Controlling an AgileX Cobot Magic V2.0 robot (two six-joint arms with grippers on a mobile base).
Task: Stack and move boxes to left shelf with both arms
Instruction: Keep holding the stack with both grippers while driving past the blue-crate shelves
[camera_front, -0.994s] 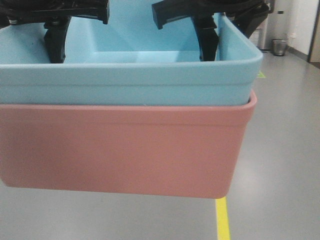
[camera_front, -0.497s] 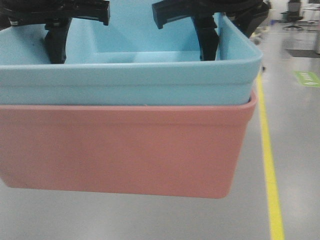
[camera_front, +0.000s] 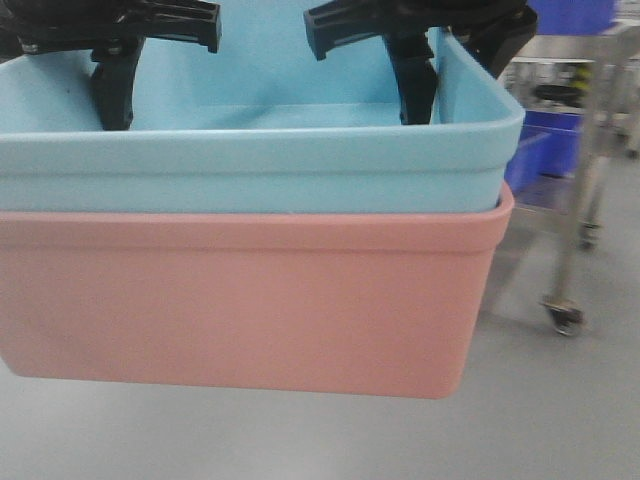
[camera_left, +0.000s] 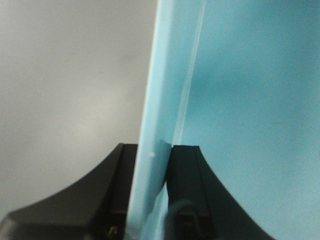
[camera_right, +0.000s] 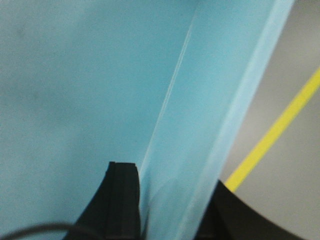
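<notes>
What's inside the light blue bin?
Only black gripper fingers reach inside the light blue plastic bin: left gripper and right gripper clamp its side walls. The front wall hides most of the bottom.

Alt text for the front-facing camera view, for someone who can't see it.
A light blue bin nested in a salmon pink bin fills the frame, the left gripper and right gripper clamping the blue one's walls above grey floor. A wheeled metal rack stands at right.

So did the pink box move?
Yes. The pink box stays put in the front view, but a wheeled cart has appeared behind it, so it was carried round, probably leftward.
</notes>
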